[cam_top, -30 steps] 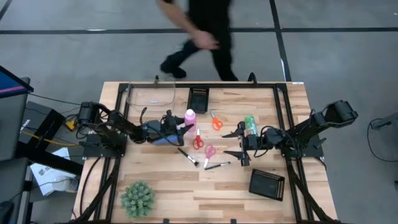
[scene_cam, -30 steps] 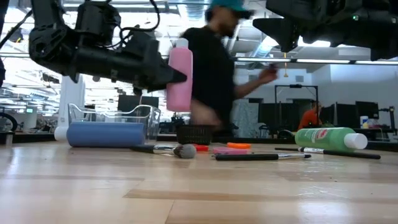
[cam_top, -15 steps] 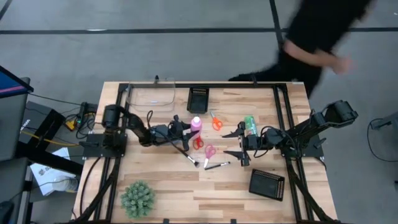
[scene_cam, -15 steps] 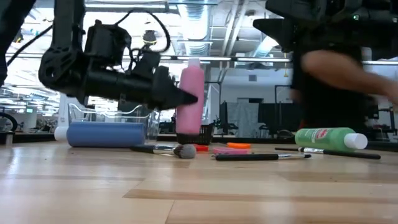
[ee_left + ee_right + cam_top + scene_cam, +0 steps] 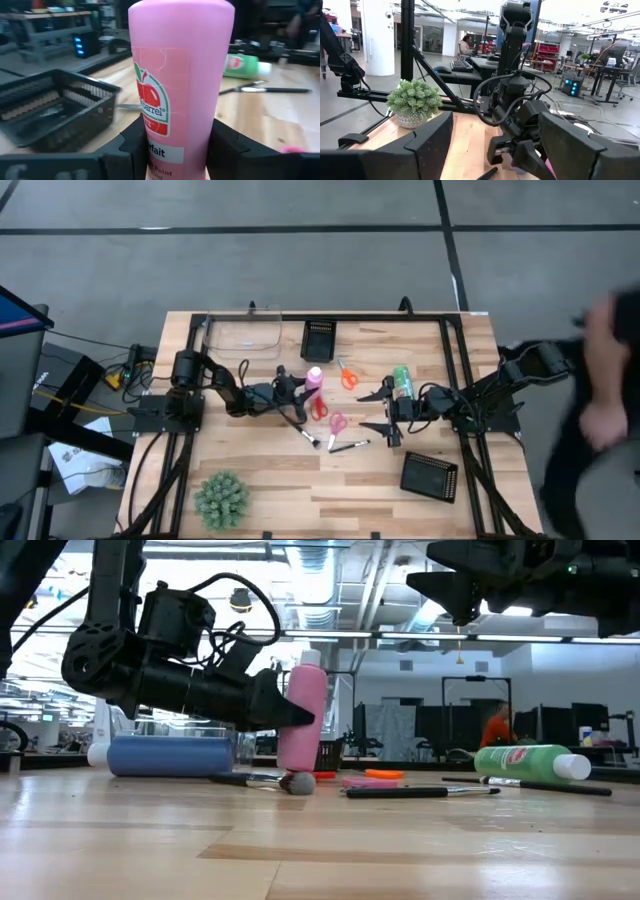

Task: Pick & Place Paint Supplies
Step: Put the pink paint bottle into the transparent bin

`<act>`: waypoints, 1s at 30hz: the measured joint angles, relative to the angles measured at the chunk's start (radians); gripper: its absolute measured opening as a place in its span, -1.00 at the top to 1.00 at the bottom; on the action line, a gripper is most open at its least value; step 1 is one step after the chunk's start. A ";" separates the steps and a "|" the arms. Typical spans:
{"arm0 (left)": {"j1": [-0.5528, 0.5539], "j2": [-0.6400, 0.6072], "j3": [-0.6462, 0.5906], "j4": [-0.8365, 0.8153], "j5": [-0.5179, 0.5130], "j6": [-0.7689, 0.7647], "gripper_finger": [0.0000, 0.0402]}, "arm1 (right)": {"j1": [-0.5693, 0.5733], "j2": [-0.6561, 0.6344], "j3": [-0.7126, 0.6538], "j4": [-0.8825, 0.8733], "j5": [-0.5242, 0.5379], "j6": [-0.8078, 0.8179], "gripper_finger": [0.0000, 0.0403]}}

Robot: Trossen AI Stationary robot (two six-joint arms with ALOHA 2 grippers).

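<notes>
My left gripper [image 5: 303,386] is shut on the pink bottle [image 5: 302,712], which stands upright with its white cap up, its base at or just above the table top. The blue bottle [image 5: 168,755] lies on its side beneath my left arm. On the right, the green bottle [image 5: 402,380] also lies on its side. Orange scissors [image 5: 347,375], red scissors [image 5: 318,406], pink scissors [image 5: 338,423] and two brushes [image 5: 302,431] [image 5: 348,446] lie flat in the middle. My right gripper [image 5: 364,411] hovers open near the green bottle, with nothing between its fingers. My left gripper pinches the pink bottle's body [image 5: 150,150] between its two fingers [image 5: 226,146], about halfway up its height. The fingers come in level from the table's left. The bottle stays upright in the hold; whether its base rests on the table I cannot tell.
A black mesh tray [image 5: 318,338] and a clear bin [image 5: 243,335] stand at the far edge. A second black tray [image 5: 430,475] sits near right, and a spiky green plant [image 5: 221,500] near left. A blurred person [image 5: 610,380] is beside the table's right edge.
My left gripper has come down toward the table and a little toward the right edge, carrying the pink bottle, which stayed upright and now sits much lower. A person has walked from behind the far edge round to the table's right side.
</notes>
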 joint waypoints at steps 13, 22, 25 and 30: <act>0.002 0.000 0.000 -0.034 -0.121 -0.089 0.32 | 0.001 0.000 0.000 0.000 0.000 0.027 -0.39; 0.001 -0.002 0.000 -0.067 -0.121 -0.149 0.27 | 0.001 0.000 0.000 -0.002 0.000 0.029 -0.39; -0.001 -0.002 0.000 -0.070 -0.121 -0.149 0.22 | 0.001 0.000 0.000 -0.007 0.000 0.029 -0.39; -0.001 -0.003 -0.003 -0.083 -0.131 -0.171 0.23 | 0.001 0.000 0.000 -0.008 0.000 0.030 -0.39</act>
